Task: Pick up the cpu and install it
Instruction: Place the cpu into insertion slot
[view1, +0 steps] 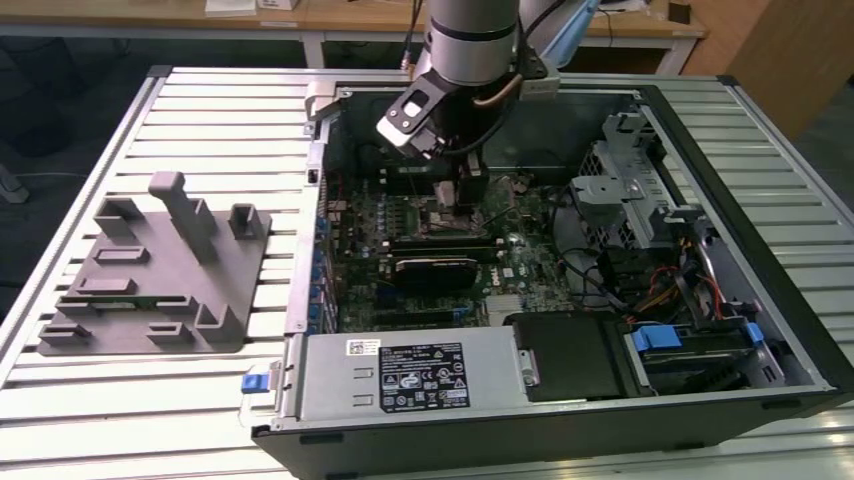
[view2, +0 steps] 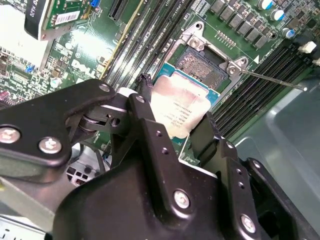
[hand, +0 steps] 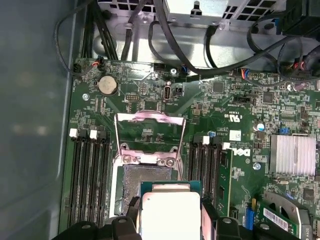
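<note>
The claw (view2: 174, 119) pinches the cpu (view2: 182, 102) by two opposite edges, holding it just over the open socket (view2: 205, 67). Pickup looks done. The chip is not yet seated in the socket, whose frame (hand: 150, 131) stands raised.

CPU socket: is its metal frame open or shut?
Open: in the first wrist view the frame is flipped back, the socket's contacts lie bare, and the gripper holds the cpu.

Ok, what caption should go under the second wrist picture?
Black fingers hold the silver cpu close to the open socket on the green motherboard.
</note>
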